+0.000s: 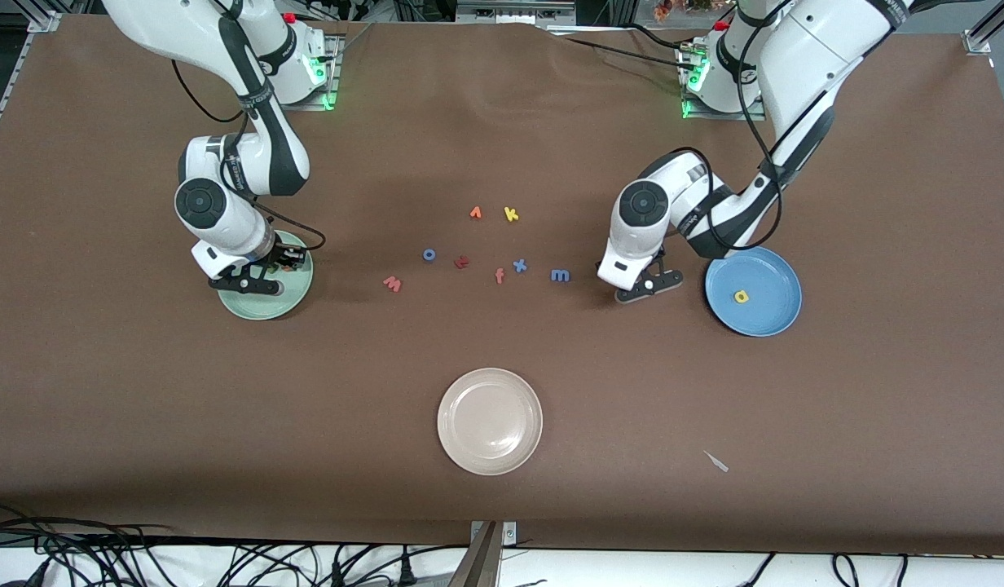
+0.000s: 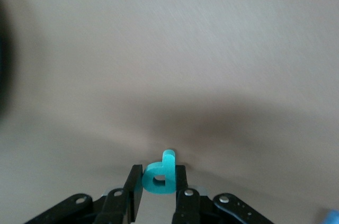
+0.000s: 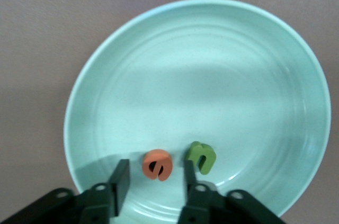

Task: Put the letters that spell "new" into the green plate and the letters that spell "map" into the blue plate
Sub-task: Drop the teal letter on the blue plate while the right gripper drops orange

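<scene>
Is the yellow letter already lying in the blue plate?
Yes, the yellow letter lies flat inside the blue plate, near its middle.

Beige plate (image 1: 490, 421) lies nearest the front camera. Orange arrow-like letter (image 1: 475, 213), yellow k (image 1: 511, 214), blue o (image 1: 429, 254), dark red letter (image 1: 461, 262), salmon f (image 1: 499, 276) and blue x (image 1: 519, 265) sit mid-table.

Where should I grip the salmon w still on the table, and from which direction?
The salmon w lies flat on the mat with bare cloth all round it. I would come straight down from above and pinch across its two outer edges; its low, flat shape offers no other hold.
</scene>
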Controlling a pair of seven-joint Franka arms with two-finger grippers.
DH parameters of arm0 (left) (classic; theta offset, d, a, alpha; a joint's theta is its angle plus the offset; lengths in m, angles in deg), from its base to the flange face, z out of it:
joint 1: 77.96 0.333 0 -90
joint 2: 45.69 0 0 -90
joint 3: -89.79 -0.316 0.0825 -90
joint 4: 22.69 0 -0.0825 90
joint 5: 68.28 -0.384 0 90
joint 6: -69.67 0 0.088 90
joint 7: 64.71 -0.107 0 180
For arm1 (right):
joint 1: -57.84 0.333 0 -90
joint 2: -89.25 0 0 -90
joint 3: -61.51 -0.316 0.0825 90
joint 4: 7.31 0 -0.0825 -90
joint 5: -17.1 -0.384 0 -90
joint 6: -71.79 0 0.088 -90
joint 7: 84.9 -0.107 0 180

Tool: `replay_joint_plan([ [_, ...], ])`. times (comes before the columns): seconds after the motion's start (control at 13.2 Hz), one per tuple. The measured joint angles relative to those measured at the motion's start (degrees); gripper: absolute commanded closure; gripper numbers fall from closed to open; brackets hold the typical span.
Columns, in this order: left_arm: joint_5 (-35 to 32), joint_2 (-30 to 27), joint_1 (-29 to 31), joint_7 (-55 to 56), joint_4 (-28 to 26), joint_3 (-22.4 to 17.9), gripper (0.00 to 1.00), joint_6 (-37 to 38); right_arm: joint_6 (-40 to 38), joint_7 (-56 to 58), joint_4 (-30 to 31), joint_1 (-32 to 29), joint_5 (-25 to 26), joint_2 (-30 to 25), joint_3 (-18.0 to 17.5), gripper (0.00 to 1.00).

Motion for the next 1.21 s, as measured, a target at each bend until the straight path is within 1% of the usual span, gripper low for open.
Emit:
replay_joint_plan([
  [0.08, 0.81, -0.01, 0.4, -4.16, 2.33, -0.02, 0.96, 3.34, -1.9, 0.01, -0.96, 0.02, 0.0, -0.58, -0.07, 0.0],
  [0.15, 1.09, -0.01, 1.19, -8.76, 4.19, -0.11, 0.96, 6.55, -5.77, 0.13, -3.04, 0.06, 0.01, -1.09, -0.27, 0.0],
  [0.23, 1.17, -0.01, 2.66, -14.11, 5.76, -0.16, 0.96, 9.82, -11.39, 0.52, -6.39, 0.19, 0.03, -1.51, -0.8, 0.0],
  [0.3, 1.22, -0.01, 4.65, -20.38, 6.96, -0.22, 0.96, 12.49, -16.58, 1.84, -10.05, 0.31, 0.03, -1.85, -1.99, 0.0],
  [0.38, 1.28, -0.01, 6.97, -27.15, 7.84, -0.34, 0.96, 14.48, -19.11, 4.16, -12.83, 0.5, 0.02, -2.12, -3.59, 0.0],
  [0.45, 1.35, -0.01, 9.33, -33.89, 8.35, -0.46, 0.95, 15.84, -19.27, 7.74, -14.27, 0.76, 0.04, -2.2, -4.87, 0.0],
  [0.6, 1.36, 0.04, 13.23, -46.59, 8.51, -0.81, 0.93, 17.03, -16.09, 18.01, -14.62, 0.92, 0.02, -1.68, -6.37, 0.0],
  [0.68, 1.18, 0.22, 14.51, -52.29, 8.51, -1.15, 0.82, 17.09, -13.74, 22.35, -14.57, 0.89, 0.02, -0.85, -7.07, 0.0],
  [0.76, 0.67, 0.54, 15.28, -57.16, 8.51, -1.72, 0.24, 17.09, -10.94, 25.86, -14.5, 0.85, 0.02, 0.31, -8.01, 0.0],
  [0.83, 0.02, 0.95, 15.71, -60.71, 8.5, -2.29, 0.0, 17.09, -7.66, 28.64, -14.46, 0.82, 0.02, 1.71, -9.23, 0.0],
  [0.91, -0.2, 1.43, 15.93, -62.47, 8.54, -2.49, 0.0, 17.08, -4.3, 30.42, -14.4, 0.81, 0.02, 3.3, -10.86, 0.0],
  [0.98, 1.1, 1.95, 15.99, -62.75, 8.92, -2.48, 0.0, 17.04, -1.43, 31.24, -14.38, 0.88, 0.02, 4.95, -12.73, 0.0],
  [1.13, 6.98, 2.43, 16.0, -62.97, 10.9, -2.3, 0.0, 17.04, 1.96, 31.56, -14.41, 1.13, 0.08, 7.26, -15.6, 0.01],
  [1.21, 8.64, 2.43, 15.99, -62.03, 11.72, -1.95, 0.0, 17.04, 2.55, 32.01, -14.41, 1.26, 0.12, 7.75, -16.16, 0.07],
])
